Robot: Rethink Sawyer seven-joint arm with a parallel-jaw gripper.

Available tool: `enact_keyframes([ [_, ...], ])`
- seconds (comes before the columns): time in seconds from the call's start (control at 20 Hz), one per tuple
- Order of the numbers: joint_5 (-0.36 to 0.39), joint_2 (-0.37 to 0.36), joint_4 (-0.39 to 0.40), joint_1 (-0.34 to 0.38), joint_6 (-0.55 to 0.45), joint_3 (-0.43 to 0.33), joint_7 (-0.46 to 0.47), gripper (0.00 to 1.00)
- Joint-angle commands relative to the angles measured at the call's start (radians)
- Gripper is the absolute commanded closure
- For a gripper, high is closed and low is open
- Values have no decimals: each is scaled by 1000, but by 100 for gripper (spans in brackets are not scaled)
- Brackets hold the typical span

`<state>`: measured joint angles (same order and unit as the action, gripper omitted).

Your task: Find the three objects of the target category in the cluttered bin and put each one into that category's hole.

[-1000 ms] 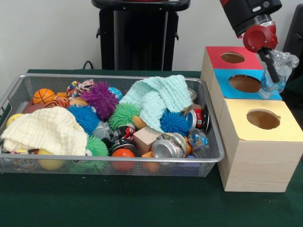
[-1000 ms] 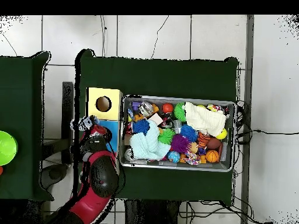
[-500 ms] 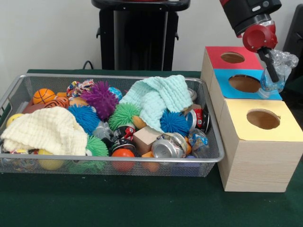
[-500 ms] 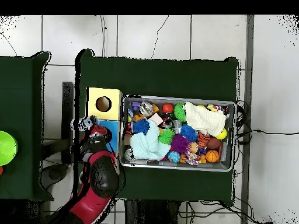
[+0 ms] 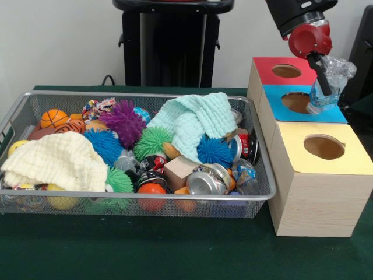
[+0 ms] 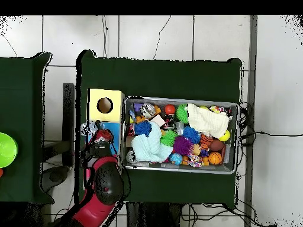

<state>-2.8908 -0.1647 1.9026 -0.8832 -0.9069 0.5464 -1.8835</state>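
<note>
My gripper [image 5: 322, 81] hangs from the red and black arm at the upper right, shut on a crumpled clear plastic bottle [image 5: 331, 71]. The bottle's lower end hovers over the right part of the blue box [image 5: 274, 96], over the right edge of its round hole [image 5: 296, 102]. Behind it is the red box's hole [image 5: 286, 70]; in front, the yellow box's hole [image 5: 324, 147]. From overhead, the gripper [image 6: 98, 131] and bottle [image 6: 92, 126] cover most of the blue box beside the yellow box [image 6: 94, 97]. The wire bin [image 5: 134, 201] holds crushed cans [image 5: 207, 179], spiky balls and cloths.
A pale green cloth [image 5: 195, 119] and a cream cloth [image 5: 58, 160] drape over bin contents. Another clear crumpled item [image 5: 243, 173] lies in the bin's near right corner. The robot's black pedestal [image 5: 172, 44] stands behind the bin. A green bowl [image 6: 6, 151] sits on a side table.
The gripper has carried the bottle a little left and up in the front view, from beyond the blue box's right edge to over its top near the hole.
</note>
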Motion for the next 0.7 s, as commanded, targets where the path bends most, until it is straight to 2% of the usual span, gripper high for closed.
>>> enact_keyframes([
  [0.05,76,-16,10,40,-76,-107,23,100],
  [0.15,94,-28,20,46,-76,-103,15,100],
  [0.4,75,-27,26,52,-111,-134,35,100],
  [0.7,20,10,-8,37,-100,-153,55,100],
])
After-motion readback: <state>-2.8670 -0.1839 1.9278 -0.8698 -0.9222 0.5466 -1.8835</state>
